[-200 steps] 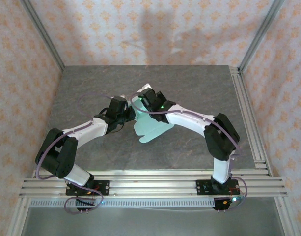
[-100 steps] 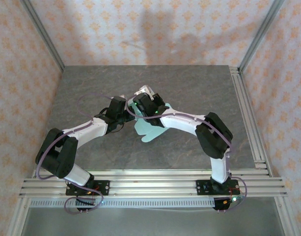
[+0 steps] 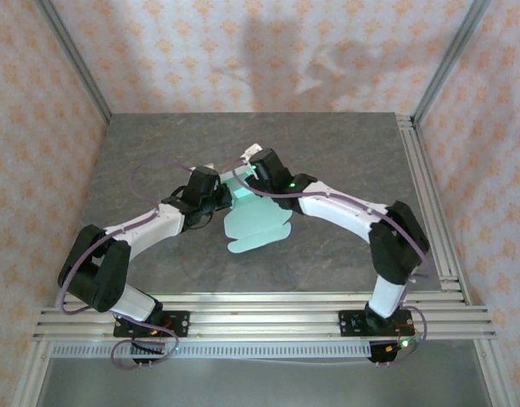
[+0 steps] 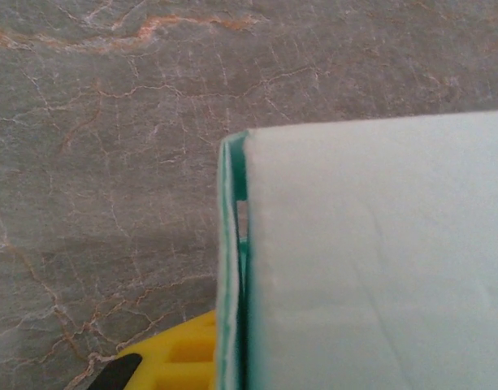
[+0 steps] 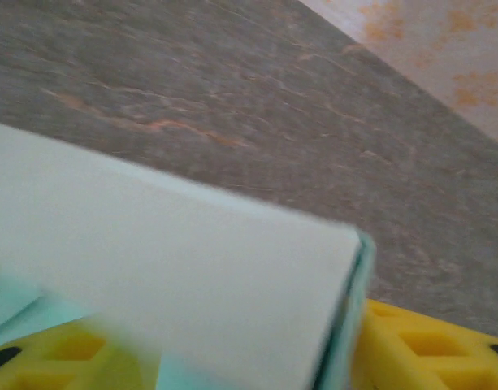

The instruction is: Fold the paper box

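Two changes since a second ago: the right arm [image 3: 353, 212] has stretched its elbow out to the right, and the right jaws now stand apart around the paper box [image 3: 258, 225]. The left jaws are closed on the left edge of this mint-green card at the middle of the table [image 3: 344, 153]; both wrists hide its far part.

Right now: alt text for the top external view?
A pale mint-green paper box, a partly folded die-cut sheet with rounded tabs, lies in the middle of a grey stone-look table. The left gripper is at its left edge, the right gripper at its far end.
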Robot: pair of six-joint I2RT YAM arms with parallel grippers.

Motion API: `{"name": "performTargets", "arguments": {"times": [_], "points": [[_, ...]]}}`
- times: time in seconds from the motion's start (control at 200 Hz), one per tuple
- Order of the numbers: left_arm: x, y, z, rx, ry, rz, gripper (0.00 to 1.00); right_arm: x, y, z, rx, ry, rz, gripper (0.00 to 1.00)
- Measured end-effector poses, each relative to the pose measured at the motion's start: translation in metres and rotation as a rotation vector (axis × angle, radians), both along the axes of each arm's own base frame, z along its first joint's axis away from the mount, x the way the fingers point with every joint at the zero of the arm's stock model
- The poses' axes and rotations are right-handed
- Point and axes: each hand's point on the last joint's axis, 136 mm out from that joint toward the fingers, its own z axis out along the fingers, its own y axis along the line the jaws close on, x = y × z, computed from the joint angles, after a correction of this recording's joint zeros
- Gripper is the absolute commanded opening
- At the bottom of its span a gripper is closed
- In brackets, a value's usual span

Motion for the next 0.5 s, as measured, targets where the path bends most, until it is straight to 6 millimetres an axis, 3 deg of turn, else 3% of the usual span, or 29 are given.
{"name": "performTargets", "arguments": {"times": [0.325,0.5], "points": [[-0.001,-0.001,0.0,-0.001,0.001,-0.005,0.0,-0.027,-0.04,0.02,0.229,0.131,0.162,0.71],[-0.002,-0.004,0.0,-0.007,0.003,-0.022,0.0,-0.037,-0.047,0.028,0.331,0.192,0.266,0.71]]}}
